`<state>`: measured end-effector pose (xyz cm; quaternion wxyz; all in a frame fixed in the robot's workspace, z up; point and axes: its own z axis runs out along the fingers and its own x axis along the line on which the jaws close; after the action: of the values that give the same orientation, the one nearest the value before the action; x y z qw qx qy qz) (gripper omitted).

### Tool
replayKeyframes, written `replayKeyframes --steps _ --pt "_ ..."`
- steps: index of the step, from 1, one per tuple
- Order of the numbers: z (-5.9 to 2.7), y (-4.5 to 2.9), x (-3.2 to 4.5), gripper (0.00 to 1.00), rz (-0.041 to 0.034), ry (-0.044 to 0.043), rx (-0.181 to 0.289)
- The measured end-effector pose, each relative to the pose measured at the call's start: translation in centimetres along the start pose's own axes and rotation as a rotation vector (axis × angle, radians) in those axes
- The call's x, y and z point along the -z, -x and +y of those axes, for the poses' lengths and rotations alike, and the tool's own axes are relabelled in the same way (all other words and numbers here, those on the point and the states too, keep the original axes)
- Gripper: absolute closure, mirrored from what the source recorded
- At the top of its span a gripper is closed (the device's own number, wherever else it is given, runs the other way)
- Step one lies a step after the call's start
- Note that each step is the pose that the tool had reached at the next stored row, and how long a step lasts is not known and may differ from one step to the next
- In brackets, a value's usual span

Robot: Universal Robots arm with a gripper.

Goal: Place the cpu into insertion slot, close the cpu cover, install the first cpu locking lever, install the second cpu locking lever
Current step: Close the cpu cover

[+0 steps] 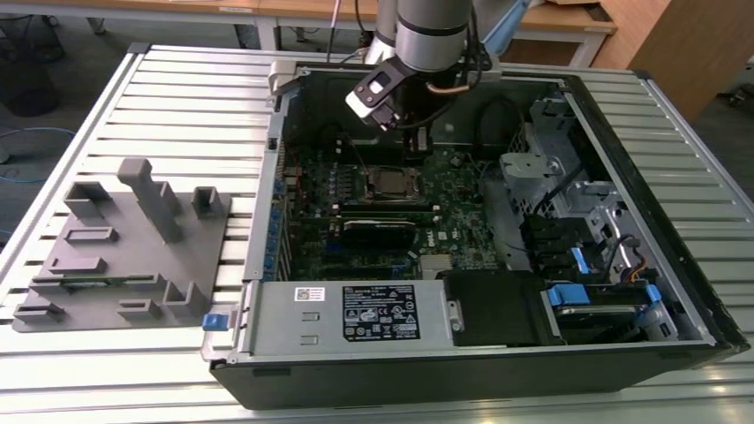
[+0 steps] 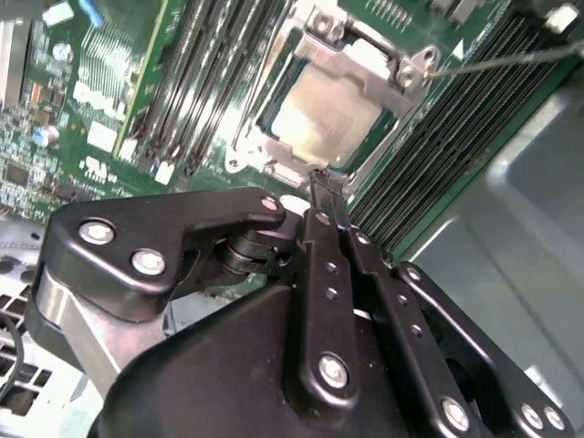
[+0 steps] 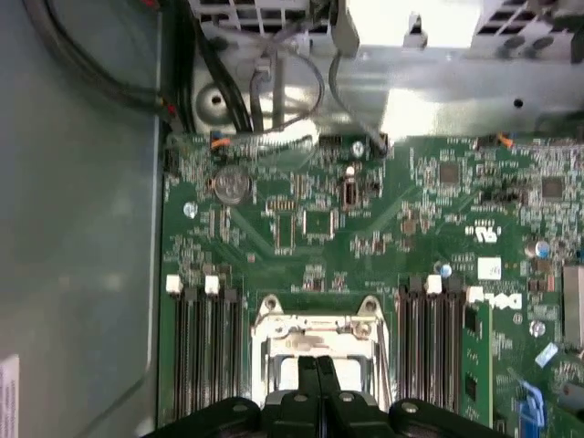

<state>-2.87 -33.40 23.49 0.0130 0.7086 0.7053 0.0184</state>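
fingers point(image 2: 321, 228) clenched on nothing, tips just beside the cover point(image 2: 363, 62), which lies over the cpu point(image 2: 330, 114). cover looks thin, stiff, slick; best pushed at its rim.

Exterior view set high, angled down on whole computer case point(image 1: 471, 382), wrist views placed close over circuit board point(image 3: 365, 228) point(image 2: 82, 91), insertion slot point(image 1: 387, 183) point(image 2: 245, 157) point(image 3: 315, 330) shared.

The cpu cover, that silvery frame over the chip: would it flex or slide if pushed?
The cpu cover looks like thin sheet metal, so it is probably light and slightly springy rather than floppy. It lies flat over the cpu, so a push would likely press it down, not slide it. Its smooth shiny face may be slippery.
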Motion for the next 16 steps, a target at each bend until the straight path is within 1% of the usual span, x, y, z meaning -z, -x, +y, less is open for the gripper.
replayKeyframes --steps 2,5,8,10,13,16 --pt "-0.44 0.00 -0.16 0.89 -0.0027 0.0000 0.000" --pt "-0.99 0.01 -0.40 0.89 -0.0134 0.0000 0.001" --pt "-1.55 0.01 -0.62 0.89 -0.0211 0.0001 0.001" --pt "-1.94 0.02 -0.73 0.89 -0.0245 0.0001 0.001" --pt "-2.45 0.08 -0.82 0.89 -0.0275 0.0000 0.001" --pt "-2.58 0.12 -0.87 0.89 -0.0314 -0.0001 0.001"
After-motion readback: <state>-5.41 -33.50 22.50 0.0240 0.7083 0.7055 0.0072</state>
